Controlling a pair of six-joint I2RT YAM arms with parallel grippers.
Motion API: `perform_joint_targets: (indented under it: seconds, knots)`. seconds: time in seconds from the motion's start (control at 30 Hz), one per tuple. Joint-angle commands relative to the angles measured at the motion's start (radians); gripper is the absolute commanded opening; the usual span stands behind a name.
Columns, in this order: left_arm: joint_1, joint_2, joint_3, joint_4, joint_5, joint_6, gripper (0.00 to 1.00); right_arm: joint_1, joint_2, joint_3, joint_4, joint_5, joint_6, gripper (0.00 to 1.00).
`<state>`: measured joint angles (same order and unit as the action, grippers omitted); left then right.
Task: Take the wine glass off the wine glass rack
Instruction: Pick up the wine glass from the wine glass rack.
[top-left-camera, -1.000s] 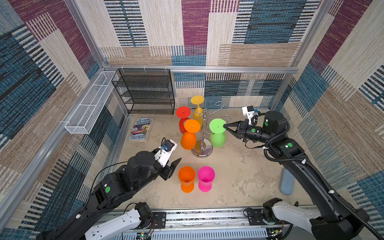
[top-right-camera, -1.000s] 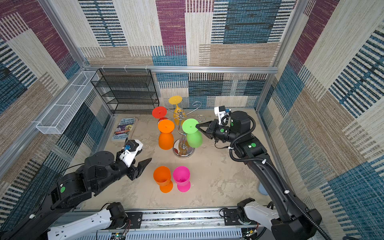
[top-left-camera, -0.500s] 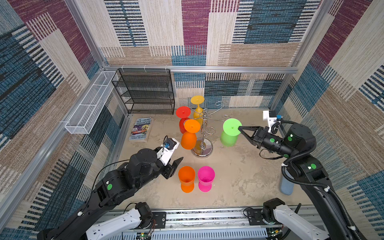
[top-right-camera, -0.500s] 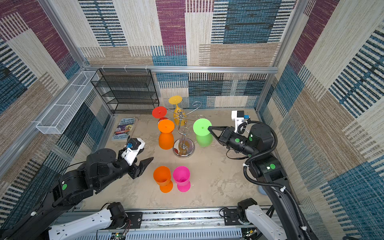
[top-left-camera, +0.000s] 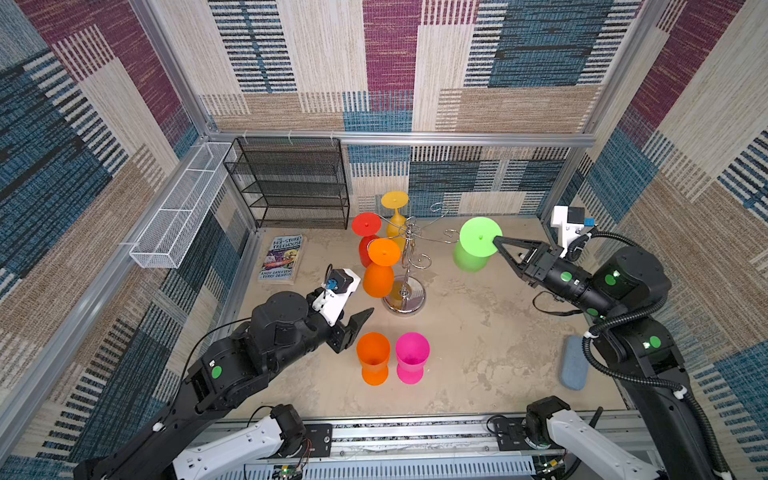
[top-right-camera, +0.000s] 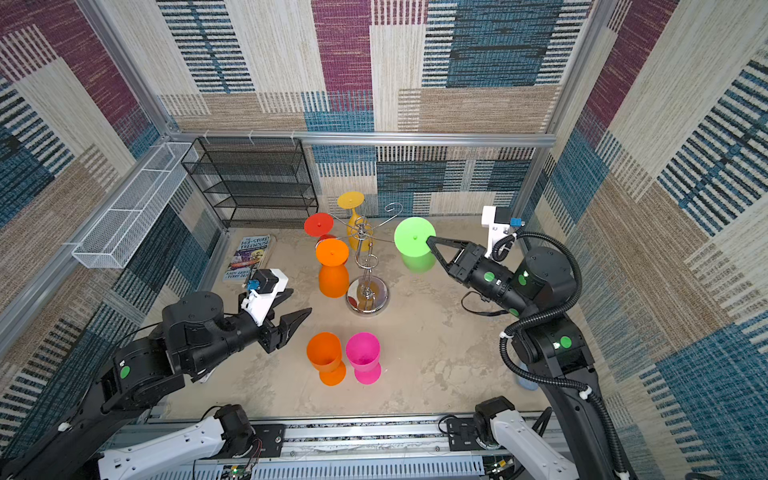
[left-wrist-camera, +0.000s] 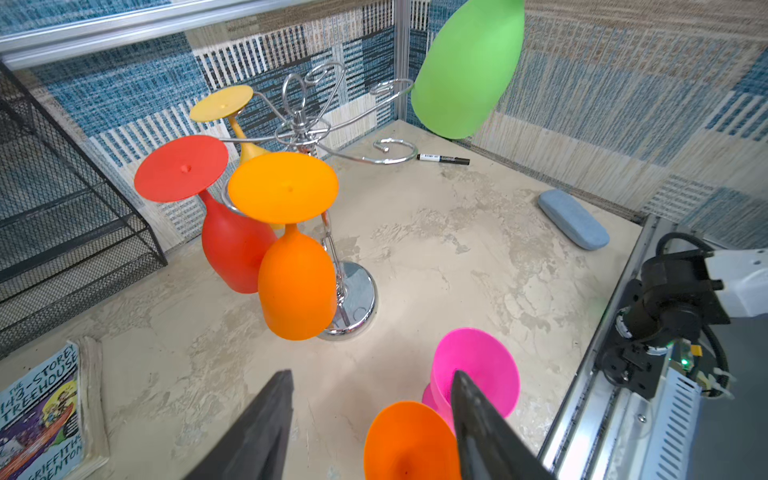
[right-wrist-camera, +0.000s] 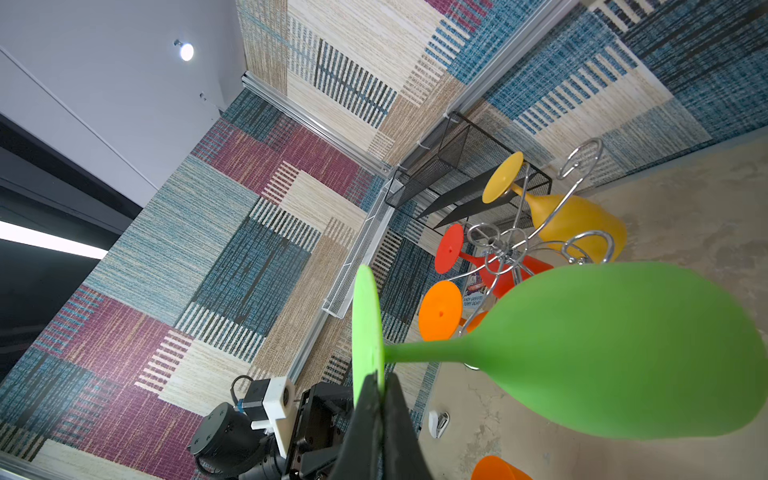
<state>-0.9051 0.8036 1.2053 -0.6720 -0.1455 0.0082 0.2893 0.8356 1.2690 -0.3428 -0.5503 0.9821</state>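
Right gripper (top-left-camera: 497, 241) is pinched tight on the rim of the foot of the green wine glass (top-left-camera: 478, 243), and nothing else is holding it. The glass hangs straight off the fingertips, foot up, bowl down, leaning a little. The rack (top-left-camera: 405, 266) is further out along that same line, past the glass. In the right wrist view there's no wire round the stem, so I'd call it off the rack already. The nearest curled arm is just beside the far edge of the foot though, and I can't tell if they touch. My guess is the safe way out is back toward the gripper's own wrist, since going forward would knock the foot into wire. The red glass (top-left-camera: 365, 237), yellow glass (top-left-camera: 395, 212) and hanging orange glass (top-left-camera: 379, 270) are all beyond the pole, out of the way. Under the glass is bare table (top-left-camera: 478, 332), plenty of room to set it down. The wall (top-left-camera: 648, 216) is close behind the wrist, a glasses case (top-left-camera: 575, 368) lies back by the arm's base, and a marker (left-wrist-camera: 442, 158) lies somewhere past the bowl. The left gripper (top-right-camera: 296, 306) is empty, jaws apart, near the standing orange glass (top-left-camera: 373, 361) and pink glass (top-left-camera: 411, 359), well apart from the green one.
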Motion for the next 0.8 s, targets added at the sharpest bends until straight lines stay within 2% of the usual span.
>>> perform_joint_targets:
  seconds: [0.0,0.23,0.47,0.63,0.77]
  knots:
    - [0.013,0.032,0.022,0.087,0.064,0.028,0.63,0.000,0.014,0.042,0.120,-0.027,-0.021,0.00]
    - [0.118,0.138,0.056,0.207,0.242,0.008,0.65,0.001,0.046,0.083,0.232,-0.058,-0.023,0.00]
    - [0.259,0.207,0.045,0.393,0.457,-0.088,0.66,0.001,0.059,0.042,0.409,-0.101,0.024,0.00]
    - [0.358,0.233,0.013,0.571,0.638,-0.191,0.66,0.000,0.055,-0.053,0.639,-0.142,0.094,0.00]
    - [0.446,0.262,-0.047,0.824,0.845,-0.339,0.67,0.001,0.060,-0.155,0.916,-0.187,0.194,0.00]
